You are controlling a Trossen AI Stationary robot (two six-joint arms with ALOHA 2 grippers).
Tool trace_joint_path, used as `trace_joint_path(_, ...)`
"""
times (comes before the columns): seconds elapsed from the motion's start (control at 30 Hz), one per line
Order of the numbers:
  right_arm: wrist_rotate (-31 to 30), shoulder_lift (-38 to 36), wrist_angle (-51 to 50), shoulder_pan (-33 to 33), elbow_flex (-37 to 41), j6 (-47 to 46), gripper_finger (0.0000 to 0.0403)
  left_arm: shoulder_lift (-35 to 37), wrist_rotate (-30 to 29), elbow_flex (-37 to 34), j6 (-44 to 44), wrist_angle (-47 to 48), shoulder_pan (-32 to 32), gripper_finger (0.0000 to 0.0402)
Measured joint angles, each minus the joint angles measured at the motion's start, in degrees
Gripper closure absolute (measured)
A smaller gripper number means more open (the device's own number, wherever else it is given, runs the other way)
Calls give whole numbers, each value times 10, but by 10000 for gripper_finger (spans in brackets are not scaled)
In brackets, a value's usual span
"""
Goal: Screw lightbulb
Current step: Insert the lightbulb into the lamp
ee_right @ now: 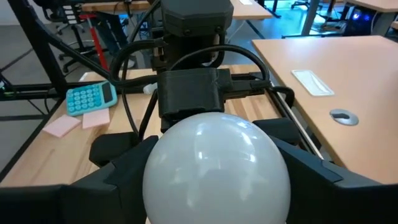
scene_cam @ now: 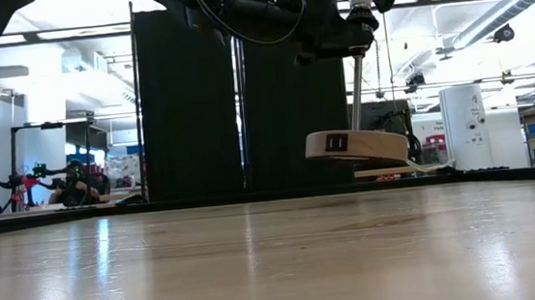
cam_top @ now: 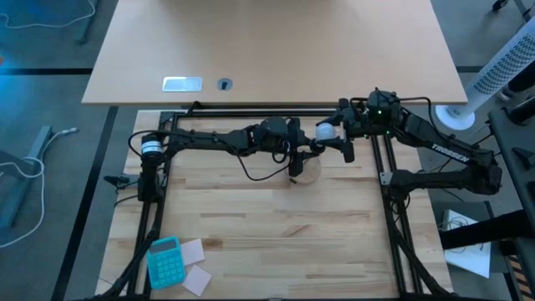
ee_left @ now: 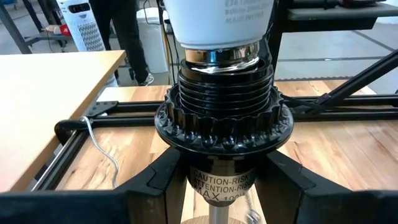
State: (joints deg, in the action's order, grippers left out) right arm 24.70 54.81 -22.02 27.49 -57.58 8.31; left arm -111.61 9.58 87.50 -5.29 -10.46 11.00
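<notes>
The lightbulb, a glossy white globe, stands upright with its metal screw base in the top of a black ribbed socket. The socket tops a thin post on a round wooden disc. My left gripper reaches in from the table's left and is shut on the socket. My right gripper comes from the right and is shut on the bulb's globe. My left gripper pinches the socket's lower body, at its printed caution label, between its two fingers, below the ribbed collar. The fingers come nearly level from the table's left. Post and wooden disc hang below, the disc apparently clear of the table. My right gripper has the bulb's globe between its two fingers, one on each side of its widest part. The fingers come from the table's right, slanting slightly down. The bulb stands upright, its screw base in the socket's mouth.
A teal calculator and pink notes lie at the near left corner. Black frame rails edge the wooden top, with a tan table beyond. A white cord trails from the disc. A white fan stands at the right.
</notes>
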Motion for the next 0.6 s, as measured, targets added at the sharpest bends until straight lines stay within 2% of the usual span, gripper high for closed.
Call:
trace_joint_path(0.23,13,0,-4,0,0,7,146,0,7,15,0,28,0,258)
trace_joint_path(0.6,37,0,-4,0,1,7,139,4,64,28,0,70,10,258)
